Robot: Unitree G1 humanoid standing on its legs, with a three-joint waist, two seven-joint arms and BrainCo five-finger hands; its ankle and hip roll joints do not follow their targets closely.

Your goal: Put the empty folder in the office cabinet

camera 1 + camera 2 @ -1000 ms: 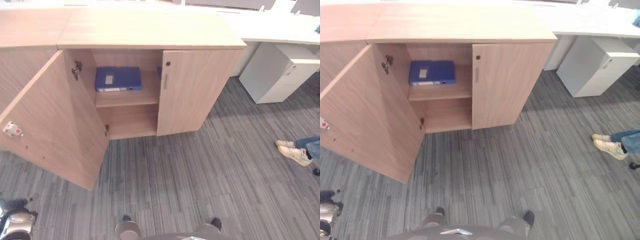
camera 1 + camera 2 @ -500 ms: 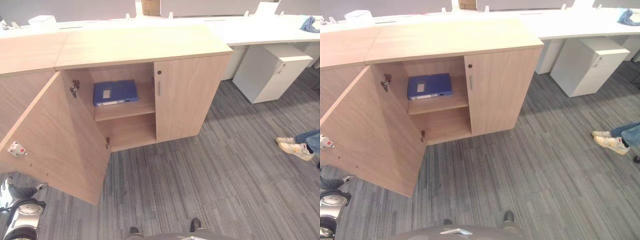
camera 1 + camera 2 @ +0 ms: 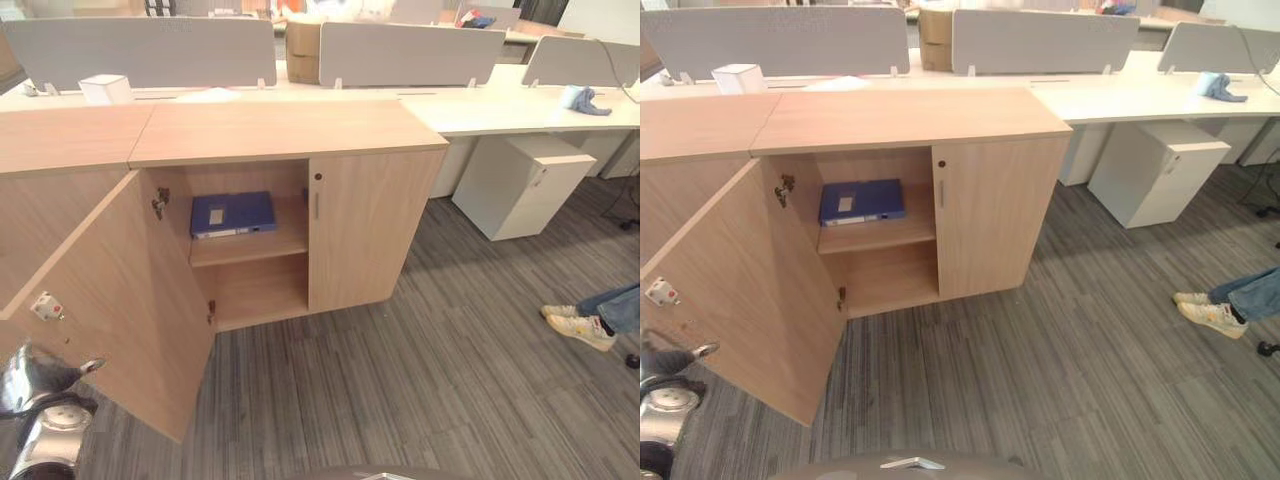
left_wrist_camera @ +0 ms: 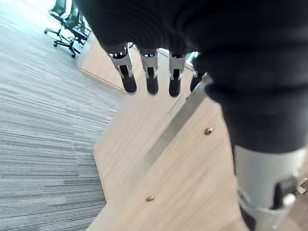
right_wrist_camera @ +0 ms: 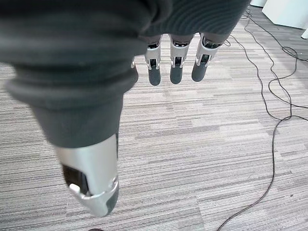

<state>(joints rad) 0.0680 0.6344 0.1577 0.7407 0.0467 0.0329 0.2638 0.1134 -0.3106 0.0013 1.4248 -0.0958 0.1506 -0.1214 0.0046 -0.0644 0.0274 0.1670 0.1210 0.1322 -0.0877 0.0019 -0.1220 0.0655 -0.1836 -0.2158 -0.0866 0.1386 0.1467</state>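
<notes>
Left robot hand (image 4: 159, 29), fingers (image 4: 152, 79) straight, over the wooden cabinet door (image 4: 183, 178) beside grey carpet (image 4: 43, 130).

The folder (image 3: 233, 213) lies on the upper shelf (image 3: 250, 243) inside the cabinet (image 3: 290, 130), behind its open left door (image 3: 110, 300). A drawer unit (image 3: 520, 185) stands right of the cabinet, under the table (image 3: 520, 105).

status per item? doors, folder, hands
Left cabinet door: swung wide open.
Right cabinet door: closed.
Blue folder: lying flat on the upper shelf, untouched.
Lower shelf: nothing visible on it.
Left hand: open, fingers straight, beside the open door's handle, holding nothing.
Right hand: open, fingers relaxed over the carpet, holding nothing.
</notes>
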